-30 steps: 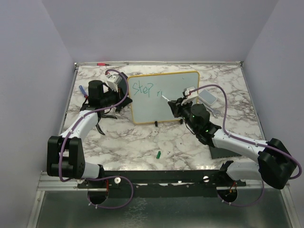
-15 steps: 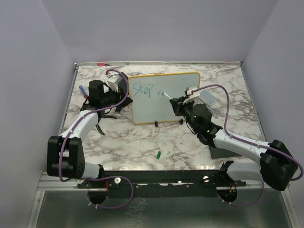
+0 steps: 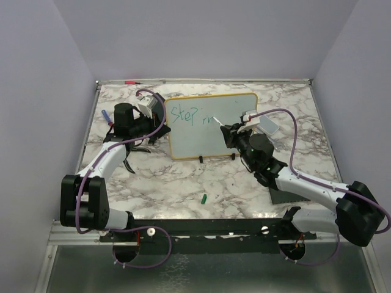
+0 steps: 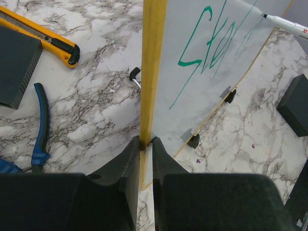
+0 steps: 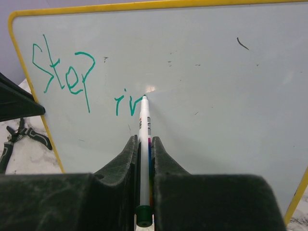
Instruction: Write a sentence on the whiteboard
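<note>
The whiteboard (image 3: 238,110) with a yellow frame stands upright at the table's back middle on two black feet. Green writing (image 3: 183,114) on it reads "Step", with "in" begun to its right (image 5: 126,103). My left gripper (image 4: 146,140) is shut on the board's left frame edge (image 4: 150,72) and holds it upright. My right gripper (image 5: 144,139) is shut on a white marker (image 5: 144,144) whose tip touches the board at the end of the green strokes. The marker also shows in the left wrist view (image 4: 288,25).
A green marker cap (image 3: 203,198) lies on the marble table in front. A white eraser (image 3: 267,126) lies right of the board. A yellow utility knife (image 4: 43,36), blue-handled pliers (image 4: 41,120) and black pads (image 4: 294,103) lie around the board.
My right gripper has moved the marker tip up and slightly right on the board, adding green strokes after "Step". The left arm has not moved.
</note>
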Tool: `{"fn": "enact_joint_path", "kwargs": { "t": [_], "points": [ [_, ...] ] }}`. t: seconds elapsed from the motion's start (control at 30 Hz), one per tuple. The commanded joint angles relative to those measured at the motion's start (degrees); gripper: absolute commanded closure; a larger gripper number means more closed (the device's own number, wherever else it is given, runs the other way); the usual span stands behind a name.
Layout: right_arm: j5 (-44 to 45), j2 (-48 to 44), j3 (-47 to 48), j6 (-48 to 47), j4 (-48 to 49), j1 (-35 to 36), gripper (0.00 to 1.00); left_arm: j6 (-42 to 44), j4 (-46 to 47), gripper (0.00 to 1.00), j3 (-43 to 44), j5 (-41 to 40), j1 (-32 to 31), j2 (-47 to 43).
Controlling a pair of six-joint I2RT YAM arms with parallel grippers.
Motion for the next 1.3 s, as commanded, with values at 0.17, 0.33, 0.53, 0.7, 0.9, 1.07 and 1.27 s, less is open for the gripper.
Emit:
{"fn": "enact_joint_path", "kwargs": {
  "t": [0.17,0.33,0.53,0.7,0.9,1.07,1.27],
  "points": [
    [-0.2,1.4,-3.1,3.2,-2.1,-0.2,0.99,0.3,1.5,1.0,-0.4,-0.2,0.3,-1.9],
    [-0.2,1.3,-3.4,3.5,-2.0,-0.2,0.99,0.3,1.5,1.0,-0.4,-0.2,0.2,-1.9],
    [-1.8,-1.6,-3.0,2.5,-1.4,-0.1,1.0,0.3,1.4,1.0,-0.4,-0.5,0.3,-1.8],
    [-1.6,-4.8,-3.1,2.5,-1.9,-0.1,0.99,0.3,1.5,1.0,-0.4,-0.5,0.3,-1.7],
    [3.0,-6.2,-2.6,2.5,-2.8,-0.2,0.99,0.3,1.4,1.0,-0.5,-0.7,0.3,-2.0],
    [2.7,-6.1,-2.3,1.1,-2.8,-0.2,1.0,0.2,1.5,1.0,-0.5,-0.6,0.2,-2.0],
    [0.3,-4.1,-1.6,1.0,-1.5,-0.2,0.99,0.3,1.5,1.0,-0.6,-0.6,0.2,-2.1]
  ]
}}
